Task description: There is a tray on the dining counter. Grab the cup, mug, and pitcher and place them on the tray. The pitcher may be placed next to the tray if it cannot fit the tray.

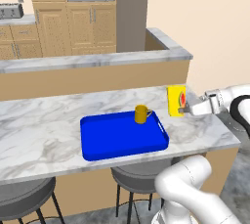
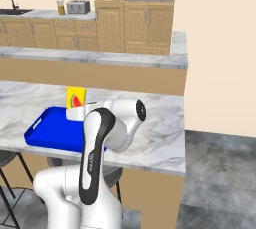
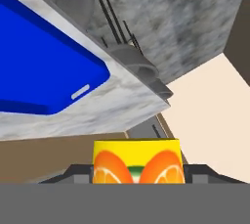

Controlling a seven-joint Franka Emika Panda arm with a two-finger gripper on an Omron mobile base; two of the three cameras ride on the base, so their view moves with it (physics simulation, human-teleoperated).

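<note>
Cup (image 1: 176,101) gripped sideways by your gripper (image 1: 184,108), held just right of tray (image 1: 122,140) where mug (image 1: 142,114) already sits

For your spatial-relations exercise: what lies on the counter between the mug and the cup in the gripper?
In the left base view, between the mug and the cup: the tray's right rim with its handle slot, then bare marble dining counter.

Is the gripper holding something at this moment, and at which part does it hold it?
Yes: the gripper holds the cup by its side wall, high above the dining counter.
</note>
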